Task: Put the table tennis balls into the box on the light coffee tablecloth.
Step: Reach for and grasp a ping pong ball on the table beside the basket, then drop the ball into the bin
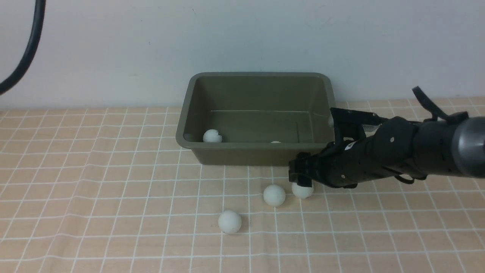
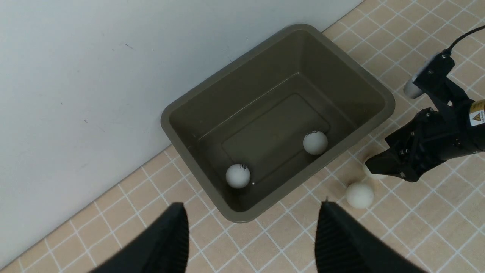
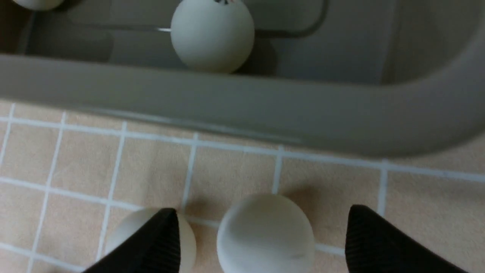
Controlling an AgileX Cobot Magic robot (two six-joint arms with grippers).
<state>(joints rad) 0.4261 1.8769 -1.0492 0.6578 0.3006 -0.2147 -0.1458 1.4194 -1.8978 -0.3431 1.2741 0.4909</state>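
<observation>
Hovering your right gripper (image 1: 300, 177), jaws wide apart, one table tennis ball (image 1: 302, 190) between them on the light coffee tablecloth (image 1: 113, 189), just in front of the box (image 1: 257, 155), another ball (image 1: 274, 195) right beside

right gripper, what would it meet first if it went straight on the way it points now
Most likely the small white table tennis ball lying between the jaws of the open right gripper; depth is unclear.

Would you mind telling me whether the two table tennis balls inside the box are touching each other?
Apart. The left wrist view shows the corner ball and the second ball separated by a clear stretch of the box floor.
</observation>
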